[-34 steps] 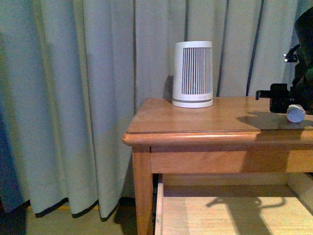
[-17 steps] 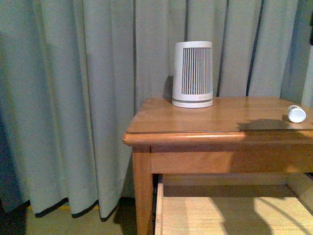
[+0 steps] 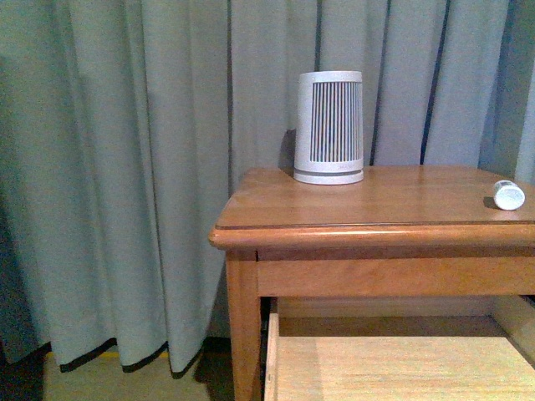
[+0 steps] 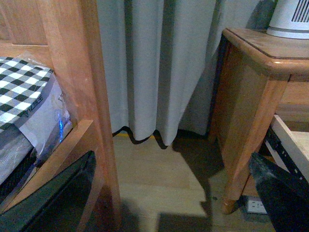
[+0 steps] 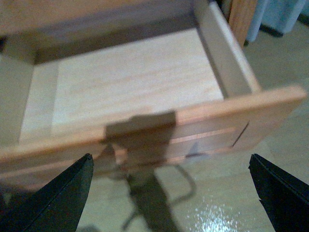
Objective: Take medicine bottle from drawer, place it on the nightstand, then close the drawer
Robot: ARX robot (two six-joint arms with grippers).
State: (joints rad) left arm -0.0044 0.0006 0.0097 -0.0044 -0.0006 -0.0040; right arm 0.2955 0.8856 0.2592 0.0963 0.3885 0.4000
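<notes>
The small white medicine bottle (image 3: 507,195) lies on its side on the nightstand (image 3: 334,225) top, near its right end. The upper drawer (image 3: 393,363) stands pulled open below, its pale inside bare; it also shows in the right wrist view (image 5: 130,82), empty. My right gripper (image 5: 169,193) is open and empty, in front of and above the drawer's front panel (image 5: 203,130). My left gripper (image 4: 169,193) is open and empty, low over the floor between a bed frame and the nightstand leg (image 4: 241,145). Neither arm shows in the front view.
A tall white ribbed container (image 3: 329,127) stands at the back of the nightstand top. Grey curtains (image 3: 125,167) hang behind. A wooden bed frame (image 4: 72,72) with checked bedding (image 4: 19,87) is at the left. A wall socket (image 4: 256,205) sits near the floor.
My right gripper has let go of the bottle and drawn away, out of the front view. The bottle stays on the nightstand top. The arm's shadow has left the top and the drawer's inside.
</notes>
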